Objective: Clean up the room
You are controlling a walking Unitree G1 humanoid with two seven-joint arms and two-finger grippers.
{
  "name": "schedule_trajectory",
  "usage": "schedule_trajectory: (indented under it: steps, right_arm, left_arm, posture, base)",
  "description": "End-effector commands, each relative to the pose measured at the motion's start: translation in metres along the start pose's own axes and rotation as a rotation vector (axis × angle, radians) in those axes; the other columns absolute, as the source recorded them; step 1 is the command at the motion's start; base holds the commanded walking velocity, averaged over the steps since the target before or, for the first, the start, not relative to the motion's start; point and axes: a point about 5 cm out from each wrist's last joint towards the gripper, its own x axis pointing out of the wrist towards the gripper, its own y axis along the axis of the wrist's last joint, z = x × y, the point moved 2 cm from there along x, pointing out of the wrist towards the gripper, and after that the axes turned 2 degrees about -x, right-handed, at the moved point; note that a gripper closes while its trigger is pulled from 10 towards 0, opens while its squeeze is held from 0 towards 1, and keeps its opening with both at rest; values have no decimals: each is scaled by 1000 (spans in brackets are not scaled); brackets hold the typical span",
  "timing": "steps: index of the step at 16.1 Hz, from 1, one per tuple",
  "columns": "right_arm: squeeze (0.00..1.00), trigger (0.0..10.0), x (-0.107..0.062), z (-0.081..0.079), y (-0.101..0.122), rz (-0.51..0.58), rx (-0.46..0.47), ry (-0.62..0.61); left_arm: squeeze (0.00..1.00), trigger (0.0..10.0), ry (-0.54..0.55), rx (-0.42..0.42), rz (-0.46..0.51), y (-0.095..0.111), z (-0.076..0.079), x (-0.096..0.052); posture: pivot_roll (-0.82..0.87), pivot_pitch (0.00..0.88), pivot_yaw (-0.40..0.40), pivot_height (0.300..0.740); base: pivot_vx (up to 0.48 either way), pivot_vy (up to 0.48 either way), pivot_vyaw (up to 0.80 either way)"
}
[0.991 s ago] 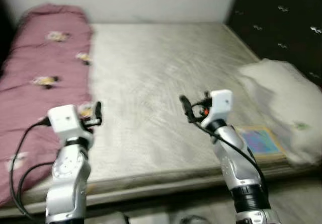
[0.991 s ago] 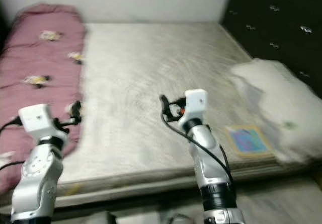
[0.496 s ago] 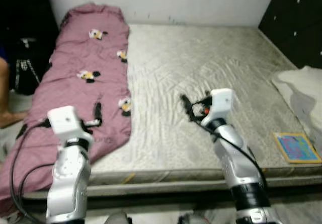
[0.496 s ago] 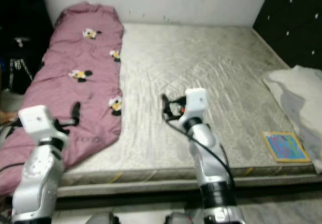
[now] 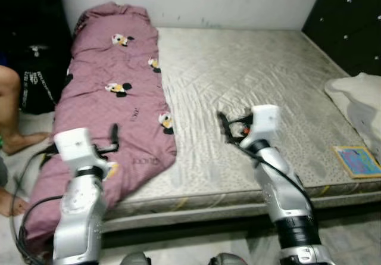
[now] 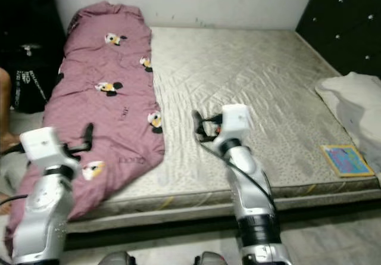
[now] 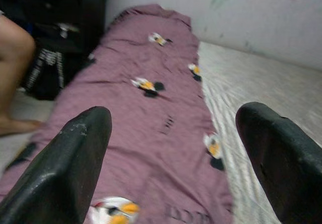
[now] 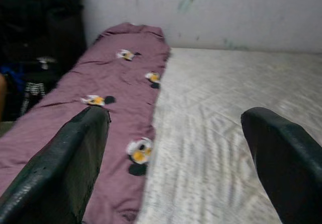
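The robot stood at the foot of a bare mattress (image 5: 250,80) with both arms raised and nothing held. The left claw (image 5: 113,139), at the lower left of the head view, hung above the mauve quilt (image 5: 113,98) printed with small cartoon figures; its wrist camera showed two black fingers (image 7: 75,168) spread wide with only cloth between them. The right claw (image 5: 225,127), near mid-frame, hovered over the grey mattress, likewise released. The quilt lay as a long strip along the left side of the bed, its long axis running from the near edge, where it spilled over, up toward the white wall (image 5: 238,3) at the top. It sat directly under and ahead of the left claw, so I judged that arm the nearer one. The head views also took in a colourful book (image 5: 357,161) and a white pillow (image 5: 357,98) at the right edge, plus a person's bare leg (image 5: 15,98) at far left.
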Motion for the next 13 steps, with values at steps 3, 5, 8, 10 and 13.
schedule_trajectory:
  steps: [3,5,8,10,13]
  right_arm:
    - [0,10000,-5,13,-1,-6,-13,-35]
    - [0,10000,-5,13,-1,-8,-13,-35]
    - [0,10000,-4,12,-1,-9,-10,-35]
    - [0,10000,-4,12,0,-10,-11,-35]
    - [0,10000,-3,12,0,-11,-12,-32]
  left_arm:
    - [0,10000,-19,-4,-12,-2,6,-4]
    - [0,10000,-22,-4,-12,-2,7,-4]
    - [0,10000,-18,3,-1,1,7,-1]
    - [0,10000,-2,13,5,3,5,0]
    - [0,10000,-4,16,1,2,4,-3]
  posture:
    - [-15,0,-36,740]
    - [-15,0,-36,740]
    - [-16,0,-36,740]
    - [-16,6,-35,740]
    - [-14,9,-38,740]
  base:
    - [0,458,0]
    - [0,456,0]
    - [0,454,0]
    - [0,458,0]
    - [0,459,0]
